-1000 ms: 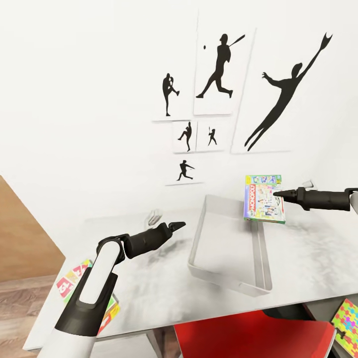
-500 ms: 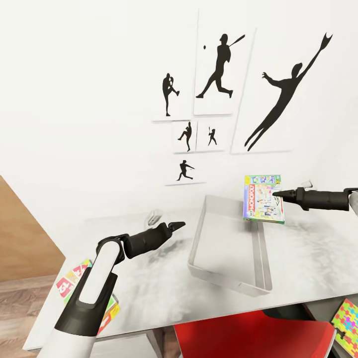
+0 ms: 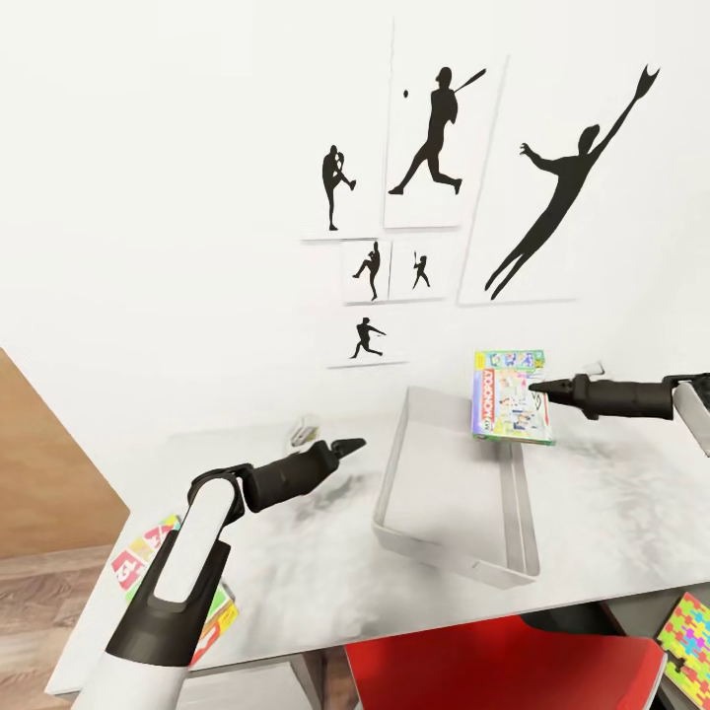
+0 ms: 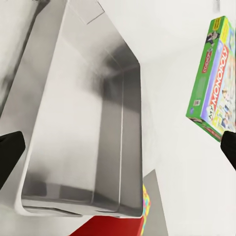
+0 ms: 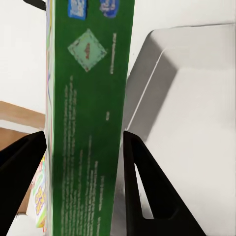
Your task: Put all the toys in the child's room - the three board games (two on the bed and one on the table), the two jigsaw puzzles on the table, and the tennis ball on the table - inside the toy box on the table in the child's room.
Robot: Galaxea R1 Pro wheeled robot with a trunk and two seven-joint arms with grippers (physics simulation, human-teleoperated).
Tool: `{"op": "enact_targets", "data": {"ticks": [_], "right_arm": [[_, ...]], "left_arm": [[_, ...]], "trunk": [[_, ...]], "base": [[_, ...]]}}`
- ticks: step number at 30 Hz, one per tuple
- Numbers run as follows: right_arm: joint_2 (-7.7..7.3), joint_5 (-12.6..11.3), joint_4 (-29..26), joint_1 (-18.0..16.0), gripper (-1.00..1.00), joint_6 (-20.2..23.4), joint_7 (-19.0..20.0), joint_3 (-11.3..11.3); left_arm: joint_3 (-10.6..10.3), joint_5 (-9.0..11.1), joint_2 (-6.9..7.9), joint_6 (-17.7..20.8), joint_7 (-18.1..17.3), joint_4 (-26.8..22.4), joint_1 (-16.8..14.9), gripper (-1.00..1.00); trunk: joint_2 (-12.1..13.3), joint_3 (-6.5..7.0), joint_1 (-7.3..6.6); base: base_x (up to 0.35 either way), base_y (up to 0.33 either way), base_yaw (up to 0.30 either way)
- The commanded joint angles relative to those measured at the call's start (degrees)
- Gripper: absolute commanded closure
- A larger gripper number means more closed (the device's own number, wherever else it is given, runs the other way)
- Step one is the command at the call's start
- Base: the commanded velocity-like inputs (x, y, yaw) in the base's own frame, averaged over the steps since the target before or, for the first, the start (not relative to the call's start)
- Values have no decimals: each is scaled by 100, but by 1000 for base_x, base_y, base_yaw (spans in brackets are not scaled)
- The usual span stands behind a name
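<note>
Two board games: one Monopoly box (image 3: 511,409) upright at centre right above the toy box (image 3: 456,552); one red-lettered game box (image 3: 138,562) flat at lower left.
One toy box: pale grey tray on the table (image 3: 611,523), centre of frame.
One jigsaw puzzle (image 3: 690,636): multicoloured, lower right corner.
Writing: "MY MONOPOLY" down the box's edge.
Right gripper (image 3: 537,389): fingers (image 5: 142,182) pressed on both faces of the Monopoly box, gripping it.
Left gripper (image 3: 357,444): lower centre left, holding nothing, fingertips apart in the left wrist view.
</note>
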Motion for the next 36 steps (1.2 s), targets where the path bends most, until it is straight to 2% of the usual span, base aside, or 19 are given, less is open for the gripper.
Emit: {"op": "enact_targets", "data": {"ticks": [1, 3, 4, 10, 15, 23, 36], "right_arm": [[91, -2, 72, -22, 100, 13, -47, 17], [300, -3, 239, -47, 100, 13, -264, 7], [300, -3, 239, -47, 100, 13, -264, 7], [866, -14, 572, -126, 100, 13, -940, -17], [1058, -22, 658, -150, 100, 13, -1152, -28], [1165, -35, 752, -183, 100, 13, -1275, -48], [1190, -52, 1024, -205, 100, 13, -1314, -75]], "left_arm": [[19, 70, 8, 20, 51, -10, -1, -100], [92, 88, 43, 26, 34, -16, 18, -100], [92, 88, 43, 26, 34, -16, 18, -100], [560, 211, 133, 77, -1, -26, 139, -100], [762, 350, 155, 128, -9, -31, 215, -100], [871, 436, 167, 166, -13, -34, 258, -100], [901, 461, 197, 178, -14, -29, 268, -100]], "trunk": [[-13, -12, 4], [-13, -12, 4], [-13, -12, 4], [-13, -12, 4], [-13, -12, 4], [-13, -12, 4], [-13, -12, 4]], "base": [[0, 0, 0], [0, 0, 0], [0, 0, 0], [0, 0, 0], [0, 0, 0], [0, 0, 0], [0, 0, 0]]}}
